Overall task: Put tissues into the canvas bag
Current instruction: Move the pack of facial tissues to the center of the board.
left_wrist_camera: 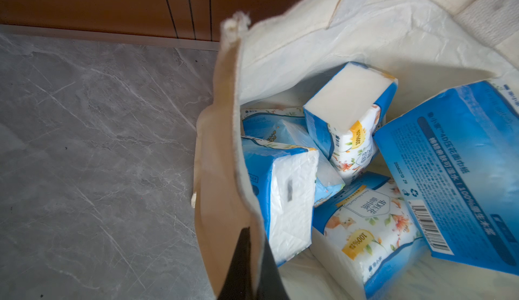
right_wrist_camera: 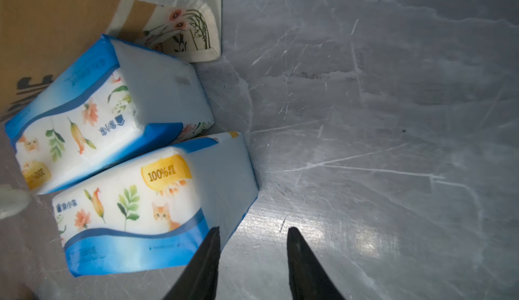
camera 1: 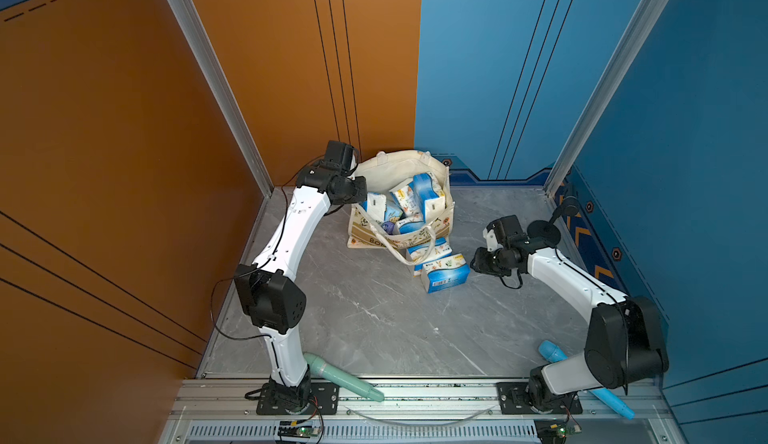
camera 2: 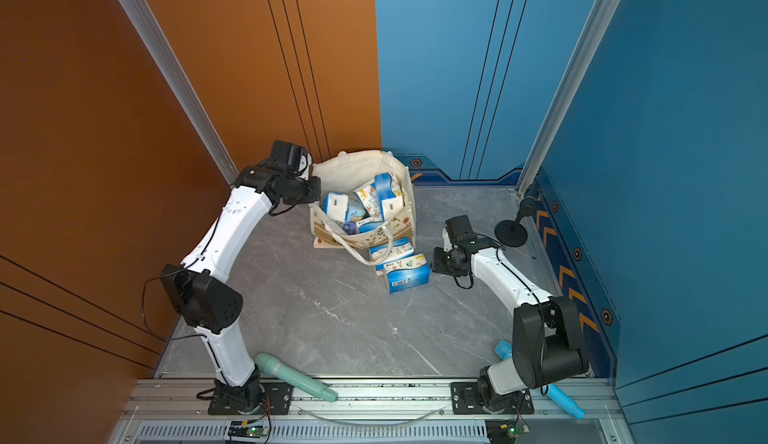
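1. We're at the pick. Our right gripper (right_wrist_camera: 252, 231) hangs low over the table (camera 1: 374, 321), its jaws parted with only bare marble between them and nothing held. One finger (right_wrist_camera: 209, 256) overlaps the corner of the nearest pack (right_wrist_camera: 146, 208); we can't tell if it touches.
2. To do it well, we'd slide sideways until the pack's short width sits between the jaws, then close gently. That wrap looks soft and slick, so a corner pinch could slip.
3. The second pack (right_wrist_camera: 106, 110) lies just beside the first, against the foot of the canvas bag (right_wrist_camera: 193, 31). We'd lift clear of it.
4. The other tissues (camera 1: 409, 201) sit jumbled inside the bag.
5. Our left gripper (left_wrist_camera: 247, 236) is clamped on the bag's rim, holding the mouth open. That arm arches high at the elbow, while the right arm reaches low and forward, wrist bent toward the packs.
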You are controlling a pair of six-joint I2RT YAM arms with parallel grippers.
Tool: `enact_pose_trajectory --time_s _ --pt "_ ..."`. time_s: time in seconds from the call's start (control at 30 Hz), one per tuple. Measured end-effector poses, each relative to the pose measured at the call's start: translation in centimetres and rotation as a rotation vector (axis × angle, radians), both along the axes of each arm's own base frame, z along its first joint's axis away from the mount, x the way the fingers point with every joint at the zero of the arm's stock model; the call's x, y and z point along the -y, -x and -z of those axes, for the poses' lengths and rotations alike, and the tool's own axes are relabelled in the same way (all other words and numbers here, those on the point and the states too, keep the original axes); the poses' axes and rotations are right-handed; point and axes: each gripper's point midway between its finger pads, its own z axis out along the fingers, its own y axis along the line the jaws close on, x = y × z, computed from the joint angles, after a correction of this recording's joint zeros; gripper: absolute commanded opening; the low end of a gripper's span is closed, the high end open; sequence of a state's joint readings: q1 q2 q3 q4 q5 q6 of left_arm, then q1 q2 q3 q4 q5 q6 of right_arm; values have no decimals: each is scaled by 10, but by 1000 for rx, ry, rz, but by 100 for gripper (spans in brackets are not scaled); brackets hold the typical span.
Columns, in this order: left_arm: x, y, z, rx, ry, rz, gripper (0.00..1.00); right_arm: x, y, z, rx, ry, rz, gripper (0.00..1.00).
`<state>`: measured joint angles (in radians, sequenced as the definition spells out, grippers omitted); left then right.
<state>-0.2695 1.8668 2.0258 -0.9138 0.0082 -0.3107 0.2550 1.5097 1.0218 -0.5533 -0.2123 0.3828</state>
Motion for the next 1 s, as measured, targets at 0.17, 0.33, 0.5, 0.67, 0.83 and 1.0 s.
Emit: enact_pose_trajectory --time_s 0.17,0.33,0.5,0.67,0.83,1.0 --pt "0 0 0 0 -1 0 0 -10 2 21 -47 22 -31 41" --pt "0 0 0 0 -1 0 0 -34 17 21 -61 29 -112 41" --pt "0 0 0 0 -1 0 0 -67 44 11 -58 17 -230 41" --pt "0 0 0 1 -3 3 0 -99 78 6 -89 -23 -360 43" --pt "0 0 0 1 -5 5 0 -133 120 4 -140 -67 -538 54" --pt "0 0 0 1 -6 5 0 -139 125 -3 -116 -51 -606 95"
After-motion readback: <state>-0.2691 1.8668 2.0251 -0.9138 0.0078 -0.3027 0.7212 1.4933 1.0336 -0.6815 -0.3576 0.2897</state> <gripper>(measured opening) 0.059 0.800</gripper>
